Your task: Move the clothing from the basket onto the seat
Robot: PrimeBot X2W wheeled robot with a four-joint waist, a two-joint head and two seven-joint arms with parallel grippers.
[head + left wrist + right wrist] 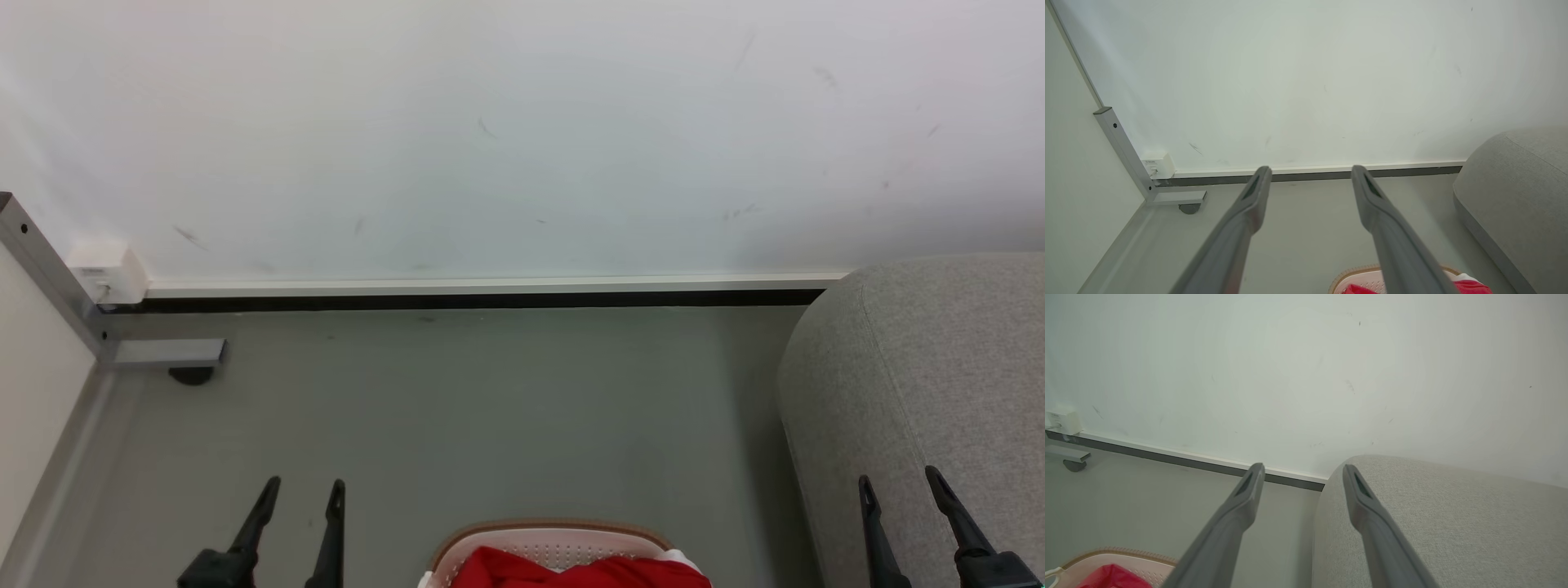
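clothing (571, 572): one bright red piece with white edging is counted; it is lodged in the basket at 6 o'clock of the head view and is cut off by the bottom edge.
basket (555, 528): one is counted, pale pink and perforated with a tan rim; grey floor (490, 408) is seen beyond it.
seat (931, 367): one is counted, in light grey fabric, at 4 o'clock, apart from the basket.
left hand (306, 486): one, at 7 o'clock, held released with its two dark fingers spread; nothing is gripped.
right hand (898, 478): one, at 5 o'clock, likewise released and empty, seen in front of the seat.
wall box (106, 265): one white box at 9 o'clock; a small label is carried, too small to be read.
frame (49, 269): one grey metal post at 9 o'clock, with one dark caster (192, 376) at its foot.
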